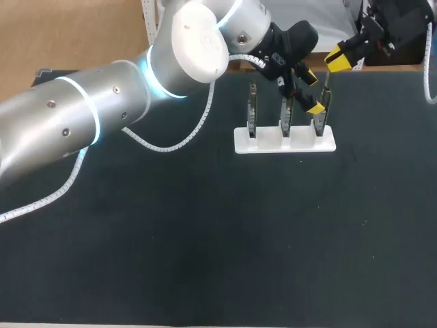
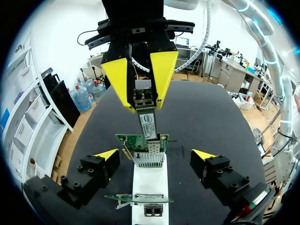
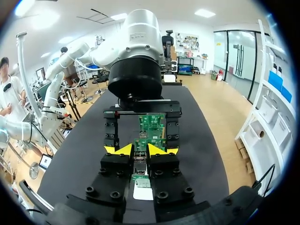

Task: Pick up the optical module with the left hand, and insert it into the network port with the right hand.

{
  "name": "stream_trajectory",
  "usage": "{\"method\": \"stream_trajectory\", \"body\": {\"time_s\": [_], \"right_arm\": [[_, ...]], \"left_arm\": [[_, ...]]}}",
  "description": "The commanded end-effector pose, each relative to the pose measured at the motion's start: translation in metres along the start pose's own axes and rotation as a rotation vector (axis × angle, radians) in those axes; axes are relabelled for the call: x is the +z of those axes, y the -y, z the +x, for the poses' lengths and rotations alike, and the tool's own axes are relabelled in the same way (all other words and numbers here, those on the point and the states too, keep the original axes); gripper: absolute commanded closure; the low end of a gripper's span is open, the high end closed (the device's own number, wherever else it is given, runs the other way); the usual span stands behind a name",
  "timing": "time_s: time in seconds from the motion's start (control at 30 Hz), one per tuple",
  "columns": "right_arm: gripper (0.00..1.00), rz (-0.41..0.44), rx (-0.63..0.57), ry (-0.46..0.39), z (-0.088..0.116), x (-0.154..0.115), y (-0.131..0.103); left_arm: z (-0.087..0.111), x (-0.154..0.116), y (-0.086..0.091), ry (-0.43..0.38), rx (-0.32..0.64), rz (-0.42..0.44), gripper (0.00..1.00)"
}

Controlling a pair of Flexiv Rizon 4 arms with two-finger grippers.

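The left gripper (image 2: 155, 154) is hanging released, its yellow tips spreading wide on either side of an upright green card (image 2: 133, 139). The card is standing in a white stand (image 1: 273, 142) on the black table (image 1: 205, 239), and another card is sitting in the same stand under this gripper.

Ahead of and above the left gripper, the right gripper (image 3: 139, 151) is clamping the module (image 2: 146, 117) between its yellow fingers. The module is pointing down from those fingers, with its lower end meeting the card's top edge just above the metal port (image 2: 147, 159). Whether it is entering the port cannot be told.
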State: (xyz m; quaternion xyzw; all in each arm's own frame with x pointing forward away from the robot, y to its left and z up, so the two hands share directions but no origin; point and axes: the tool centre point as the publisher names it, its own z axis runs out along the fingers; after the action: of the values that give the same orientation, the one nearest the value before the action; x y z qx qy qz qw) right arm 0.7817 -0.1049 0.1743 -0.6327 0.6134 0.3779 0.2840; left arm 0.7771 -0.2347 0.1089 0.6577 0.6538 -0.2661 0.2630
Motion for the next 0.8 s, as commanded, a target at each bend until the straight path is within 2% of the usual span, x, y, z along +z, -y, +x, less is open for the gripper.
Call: {"method": "stream_trajectory", "body": {"time_s": [0.03,0.3,0.8], "right_arm": [[1.00,0.003,-0.001,-0.002,0.0027,0.0027,0.0005],[1.00,0.035,-0.007,-0.003,-0.0054,-0.0031,-0.0008],[1.00,0.040,0.010,-0.012,-0.0050,-0.0009,-0.0008]], "left_arm": [[-0.0006,0.0002,-0.0021,-0.003,0.002,0.004,0.00],[-0.0006,0.0002,-0.0021,-0.003,0.002,0.004,0.00],[-0.0006,0.0002,-0.0021,-0.003,0.002,0.004,0.00]]}}
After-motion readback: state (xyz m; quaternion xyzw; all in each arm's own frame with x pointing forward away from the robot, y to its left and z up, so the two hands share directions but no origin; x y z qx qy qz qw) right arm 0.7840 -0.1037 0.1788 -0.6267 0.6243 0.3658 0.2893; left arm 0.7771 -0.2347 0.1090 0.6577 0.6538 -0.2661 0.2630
